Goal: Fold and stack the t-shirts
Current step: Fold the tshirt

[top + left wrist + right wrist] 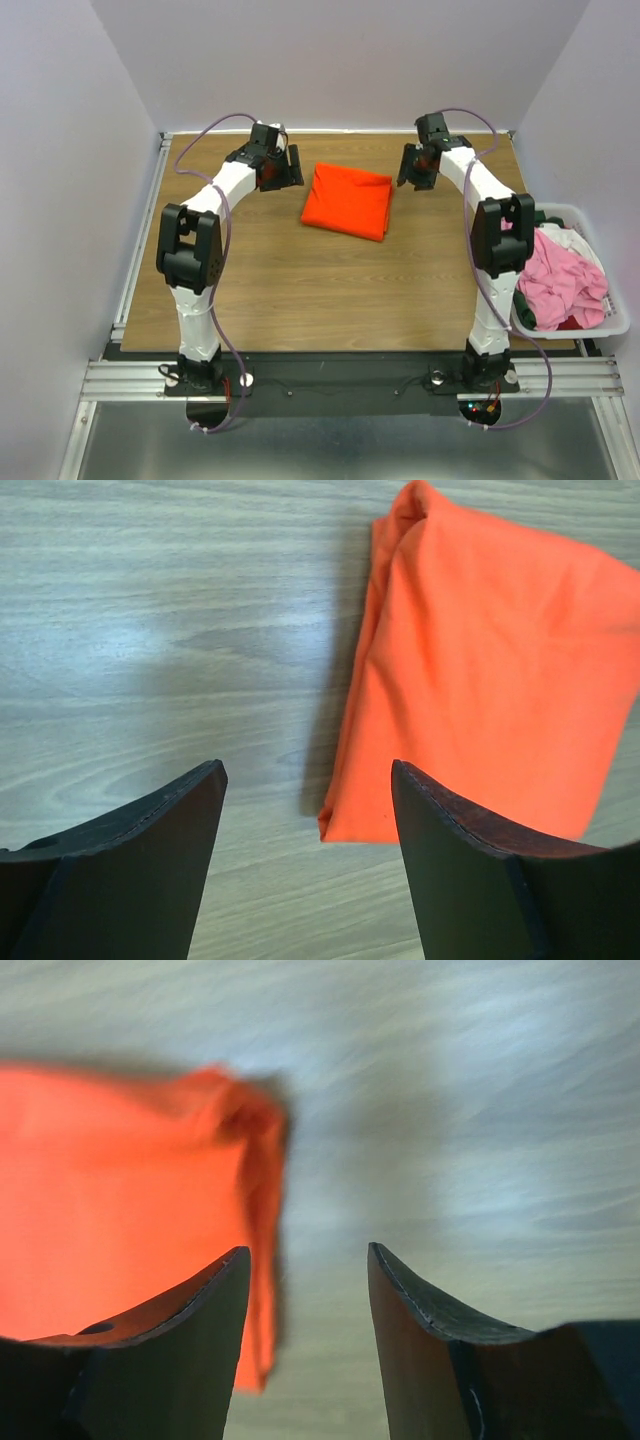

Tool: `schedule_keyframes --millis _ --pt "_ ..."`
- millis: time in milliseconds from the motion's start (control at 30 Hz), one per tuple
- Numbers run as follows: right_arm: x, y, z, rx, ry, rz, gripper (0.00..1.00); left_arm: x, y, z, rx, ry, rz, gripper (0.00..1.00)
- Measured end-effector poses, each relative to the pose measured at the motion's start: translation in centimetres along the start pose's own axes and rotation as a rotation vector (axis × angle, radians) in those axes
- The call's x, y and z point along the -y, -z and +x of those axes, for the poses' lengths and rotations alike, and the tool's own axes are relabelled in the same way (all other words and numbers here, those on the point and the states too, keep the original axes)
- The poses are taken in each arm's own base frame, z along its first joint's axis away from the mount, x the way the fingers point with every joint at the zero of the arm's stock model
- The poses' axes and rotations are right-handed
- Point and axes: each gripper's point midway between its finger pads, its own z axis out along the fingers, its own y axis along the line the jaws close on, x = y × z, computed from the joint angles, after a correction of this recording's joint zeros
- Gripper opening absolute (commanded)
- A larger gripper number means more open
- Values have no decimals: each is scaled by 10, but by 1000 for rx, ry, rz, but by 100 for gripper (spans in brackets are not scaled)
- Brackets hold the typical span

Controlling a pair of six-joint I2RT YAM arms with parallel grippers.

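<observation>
We look down on a brown wood-grain table [300,290] boxed in by plain pale walls, with aluminium rails [330,378] along its near edge where both arms are bolted. At the table's right edge, beside the right arm [497,240], we see a white plastic bin [572,331] heaped with loose t-shirts: a crumpled pink t-shirt [565,275] on top, a white t-shirt [570,237] behind it and a dark green t-shirt [548,217] at the far side.

Each arm rises from its base, bends at a black elbow and curves inward over the far half of the table. The left arm [195,245] mirrors the right, and both wrists point down.

The left gripper [288,166] hangs above bare wood just left of the orange t-shirt [348,200], its dark jaws spread wide with nothing between them. The right gripper [410,167] hangs just right of the shirt, its jaws likewise apart and empty. The right wrist view is blurred.

The orange t-shirt lies flat on the table between the two grippers, folded into a smooth, roughly square pad with soft layered edges; we see the layers along its left side [480,680] and a bunched corner on its right [120,1190]
</observation>
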Motion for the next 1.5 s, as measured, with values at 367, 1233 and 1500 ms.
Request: schedule_keyframes --millis 367,1233,1500 --pt "-31 1 69 -132 -16 -247 62 19 -21 32 -66 8 116 77" --pt "-47 6 128 -225 9 -403 62 85 15 187 -245 217 304 71" --pt "-46 31 73 -42 211 -428 62 42 37 95 23 58 195 82"
